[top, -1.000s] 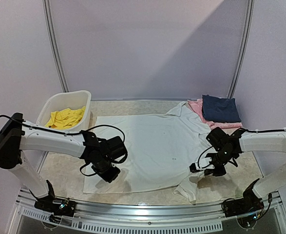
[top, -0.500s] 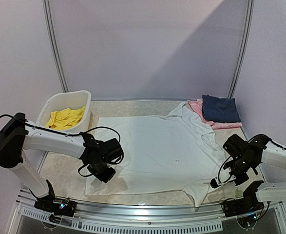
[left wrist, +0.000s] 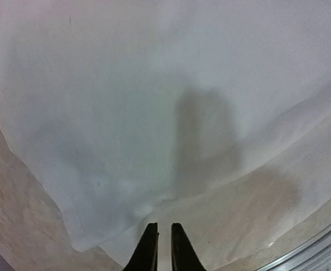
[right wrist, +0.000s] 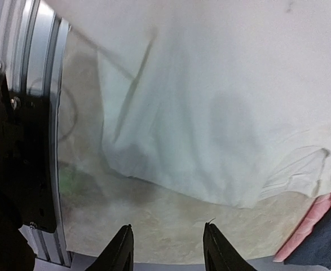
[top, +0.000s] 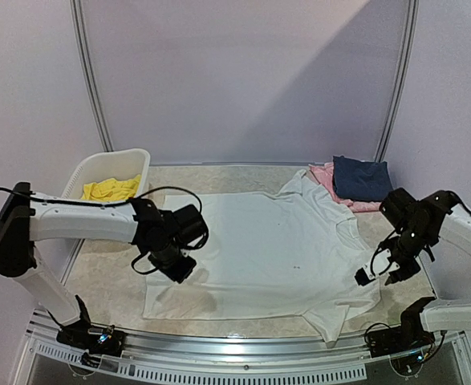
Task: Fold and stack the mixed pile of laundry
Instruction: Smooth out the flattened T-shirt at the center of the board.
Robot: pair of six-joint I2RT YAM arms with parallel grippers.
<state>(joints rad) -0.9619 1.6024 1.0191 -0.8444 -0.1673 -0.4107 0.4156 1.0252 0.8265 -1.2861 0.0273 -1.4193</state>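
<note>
The large white T-shirt (top: 275,237) lies spread flat over the middle of the table. The yellow shorts (top: 111,189) are bunched inside the white basket (top: 141,164) at the back left. My left gripper (top: 176,269) hovers over the shirt's left hem. In the left wrist view its jaws (left wrist: 164,227) stand almost together, with nothing between them, above the white cloth (left wrist: 126,101). My right gripper (top: 378,277) hangs open just off the shirt's right sleeve. In the right wrist view it (right wrist: 166,227) is empty over bare table, and the sleeve edge (right wrist: 221,169) lies just ahead.
A folded navy garment (top: 363,178) rests on a folded pink one (top: 325,176) at the back right corner. A metal rail (top: 243,357) runs along the near table edge. Bare tabletop (top: 99,273) shows left of the shirt and around the right sleeve.
My right gripper drew the shirt's right side outward, then opened and let go, and now sits higher and farther right. The shirt lies flatter. My left gripper shifted slightly toward the back.
</note>
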